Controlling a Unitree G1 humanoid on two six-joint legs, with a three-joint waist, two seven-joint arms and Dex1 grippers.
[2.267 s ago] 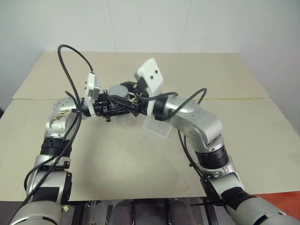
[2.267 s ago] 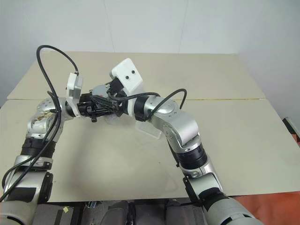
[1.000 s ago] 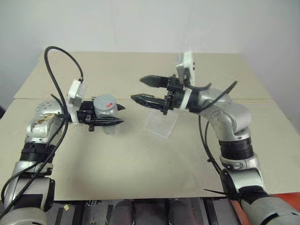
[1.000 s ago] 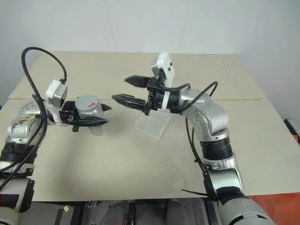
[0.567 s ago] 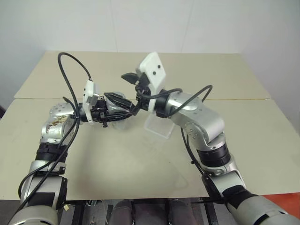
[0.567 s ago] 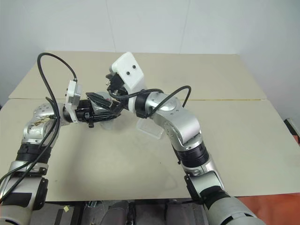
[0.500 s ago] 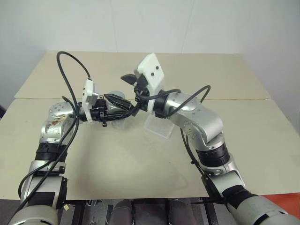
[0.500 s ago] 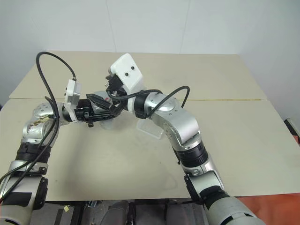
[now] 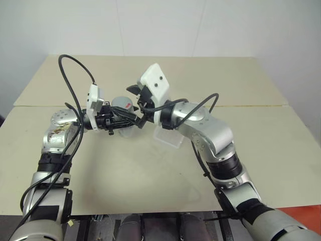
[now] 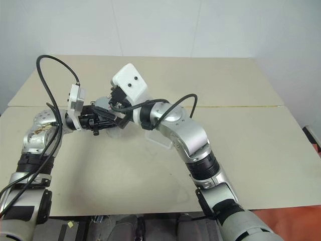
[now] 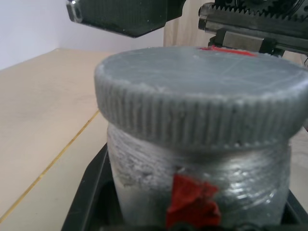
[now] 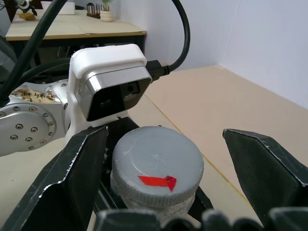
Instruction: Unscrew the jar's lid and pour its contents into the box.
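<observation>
Left wrist view puts the jar [image 11: 202,192] up close: a silvery cylinder with a scrap of red label on its side, seated between the black fingers of the left gripper [image 9: 122,118], which is clamped shut on its body. The lid [image 11: 202,101], grey with a ribbed edge and a red mark on top, sits on the jar, level and fully seated as far as can be seen. In the right wrist view the same lid [image 12: 156,166] faces the camera with its red arrow-shaped mark, and the two fingers of the right gripper [image 12: 163,159] stand spread wide to either side of it, one finger [image 12: 72,178] close beside the lid's rim and the other [image 12: 269,168] well apart from it, neither pressing on the lid. From the head views the jar is held above the table [image 9: 125,170], with the left gripper pointing across toward the right arm and the right gripper [image 9: 134,103] reaching in from the other side over the lid. The box [image 9: 168,136], a clear plastic tray, lies on the table just beneath the right forearm, near the jar but apart from it. The contents cannot be seen with the lid on.
</observation>
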